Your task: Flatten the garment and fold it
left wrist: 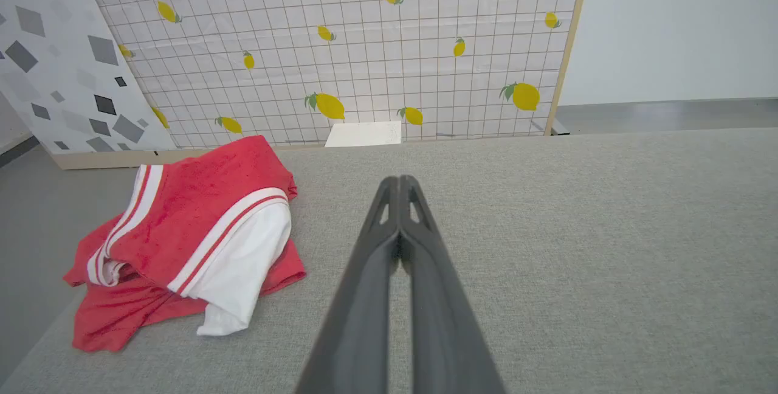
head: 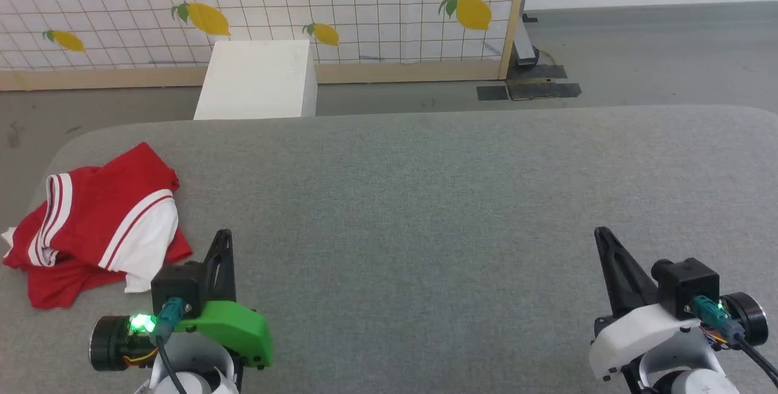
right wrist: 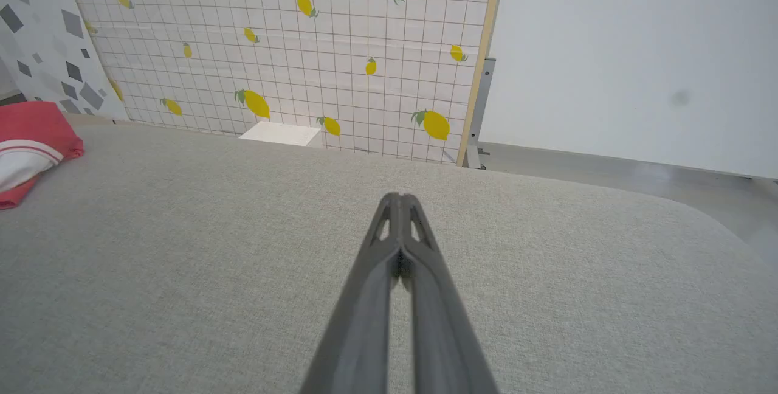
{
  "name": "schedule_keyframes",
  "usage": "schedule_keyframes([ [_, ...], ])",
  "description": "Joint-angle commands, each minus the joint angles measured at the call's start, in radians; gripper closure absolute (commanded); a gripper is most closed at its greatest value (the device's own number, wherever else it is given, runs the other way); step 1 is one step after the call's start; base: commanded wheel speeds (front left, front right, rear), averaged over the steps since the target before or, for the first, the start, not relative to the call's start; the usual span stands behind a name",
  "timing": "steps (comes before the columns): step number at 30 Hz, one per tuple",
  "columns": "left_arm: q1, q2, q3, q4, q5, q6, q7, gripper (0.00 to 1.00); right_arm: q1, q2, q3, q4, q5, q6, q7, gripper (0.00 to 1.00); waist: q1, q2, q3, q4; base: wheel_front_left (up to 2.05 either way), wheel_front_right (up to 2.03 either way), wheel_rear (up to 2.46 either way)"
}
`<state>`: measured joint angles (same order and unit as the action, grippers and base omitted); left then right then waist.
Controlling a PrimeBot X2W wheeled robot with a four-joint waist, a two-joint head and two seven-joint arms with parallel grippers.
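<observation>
The shirt [head: 97,224] lies bunched at the table's [head: 425,199] left edge, with the left gripper pinched together, empty, beside its near side, so a careless grab could catch several layers or drag it off that edge.

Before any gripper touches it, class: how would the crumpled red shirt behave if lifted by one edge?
The garment lies in soft overlapping folds, so it would probably hang limp and unfurl. It looks like thin cloth, likely light. Pushed across the textured grey table, it may bunch rather than slide.
</observation>
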<state>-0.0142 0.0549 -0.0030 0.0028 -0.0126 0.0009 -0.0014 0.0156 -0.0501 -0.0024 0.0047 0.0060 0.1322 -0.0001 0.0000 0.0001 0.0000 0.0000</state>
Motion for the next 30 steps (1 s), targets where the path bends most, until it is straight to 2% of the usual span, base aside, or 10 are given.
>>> schedule_keyframes([
  [1,0.014,-0.005,0.003,-0.003,0.013,-0.001,0.001,1.00,-0.016,0.000,0.002,-0.005,-0.006,-0.002,0.000,1.00,0.0000,-0.0001,0.000,0.000,0.00,0.00,0.00],
  [30,0.014,-0.005,0.003,-0.003,0.013,-0.001,0.001,1.00,-0.016,0.000,0.002,-0.005,-0.006,-0.002,0.000,1.00,0.0000,-0.0001,0.000,0.000,0.00,0.00,0.00],
])
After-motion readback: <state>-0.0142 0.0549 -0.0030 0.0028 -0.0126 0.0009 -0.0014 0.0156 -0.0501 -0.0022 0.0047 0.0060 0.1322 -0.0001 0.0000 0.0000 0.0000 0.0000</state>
